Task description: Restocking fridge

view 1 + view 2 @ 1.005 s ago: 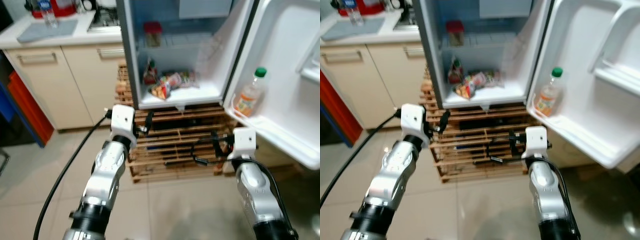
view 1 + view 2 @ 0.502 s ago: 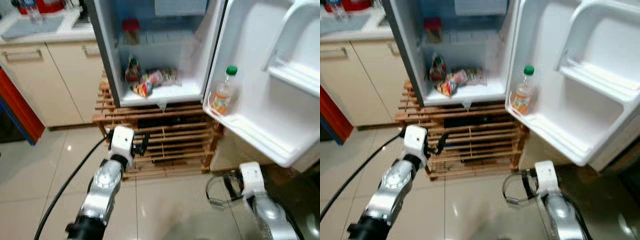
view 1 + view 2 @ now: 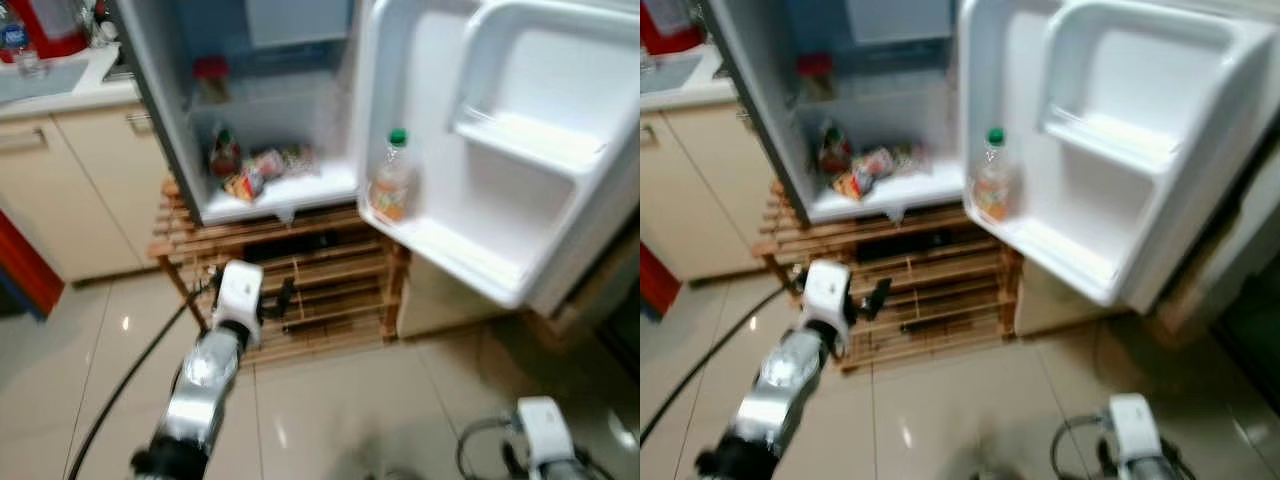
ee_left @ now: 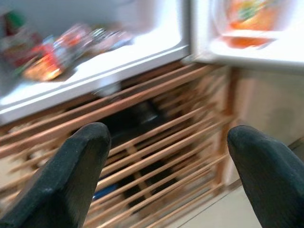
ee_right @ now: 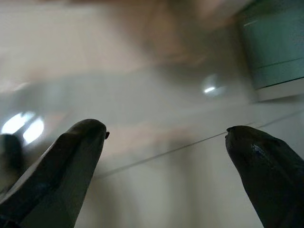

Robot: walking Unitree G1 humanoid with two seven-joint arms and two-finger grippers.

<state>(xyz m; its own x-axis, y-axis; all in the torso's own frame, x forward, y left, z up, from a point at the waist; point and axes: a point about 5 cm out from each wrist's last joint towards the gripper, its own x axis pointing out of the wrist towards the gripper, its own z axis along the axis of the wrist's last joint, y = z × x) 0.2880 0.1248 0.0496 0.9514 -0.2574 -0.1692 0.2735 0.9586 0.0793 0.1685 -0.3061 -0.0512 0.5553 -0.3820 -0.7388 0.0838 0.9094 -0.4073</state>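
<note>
One small white fridge (image 3: 330,185) stands open on one wooden slatted rack (image 3: 330,270) on the shiny tiled floor (image 3: 340,400). Its white door (image 3: 520,180) swings out to the robot's right. One clear plastic bottle with a green cap and an orange label (image 3: 390,190) stands upright in the lowest door shelf; the writing on the label is too blurry to read. Inside the fridge, on the bottom shelf, lies a small heap of bright snack packets (image 3: 255,172), and one upright packet with a green top (image 3: 222,152) stands just beside it on the left; the heap is too blurry to count. On the shelf above sits one jar with a red lid (image 3: 210,80). To the left of the fridge is a cream cupboard (image 3: 70,190) with a pale table top (image 3: 60,85), and one clear bottle (image 3: 15,45) stands on it beside something red (image 3: 50,20). The left gripper (image 4: 166,156) is held out low in front of the wooden rack, its jaws spread wide with nothing between them. The right gripper (image 5: 166,142) hangs low over the floor, well apart from the fridge, its jaws spread wide too and holding nothing.
</note>
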